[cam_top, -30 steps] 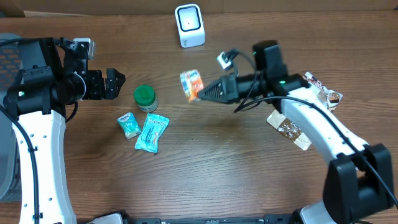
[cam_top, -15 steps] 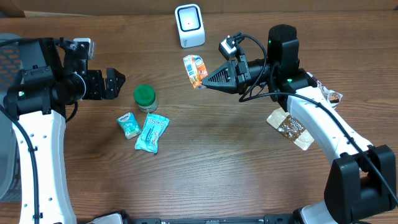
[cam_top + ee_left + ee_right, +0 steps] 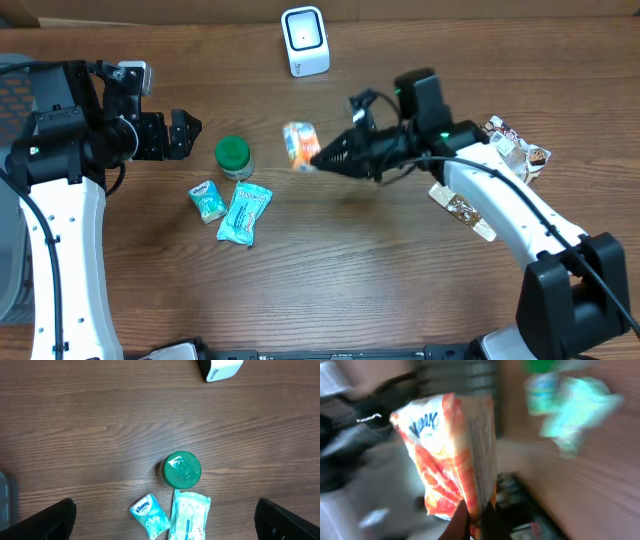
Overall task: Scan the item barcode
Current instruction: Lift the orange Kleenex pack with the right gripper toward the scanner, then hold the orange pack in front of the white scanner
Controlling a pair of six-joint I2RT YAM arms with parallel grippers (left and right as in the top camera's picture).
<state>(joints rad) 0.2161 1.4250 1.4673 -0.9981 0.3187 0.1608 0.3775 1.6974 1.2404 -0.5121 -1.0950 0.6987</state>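
Observation:
My right gripper [image 3: 318, 157] is shut on the lower edge of an orange-and-white Kleenex tissue packet [image 3: 299, 145] and holds it above the table's middle. In the right wrist view the packet [image 3: 450, 455] stands edge-on above the pinching gripper [image 3: 474, 520], and the picture is blurred. The white barcode scanner [image 3: 305, 40] stands at the table's far edge, apart from the packet, and its corner [image 3: 220, 369] shows in the left wrist view. At the left my left gripper [image 3: 185, 135] hovers open and empty, its jaws wide apart [image 3: 165, 505].
A green-lidded jar [image 3: 233, 155] stands left of the held packet, with a small Kleenex pack [image 3: 207, 200] and a teal wipes pack [image 3: 245, 213] in front of it. Two snack packets [image 3: 465, 210] [image 3: 515, 145] lie at the right by my right arm.
My right arm lifted the packet towards the scanner half a second ago, then swung it back down and left, turning it. The left arm has not moved.

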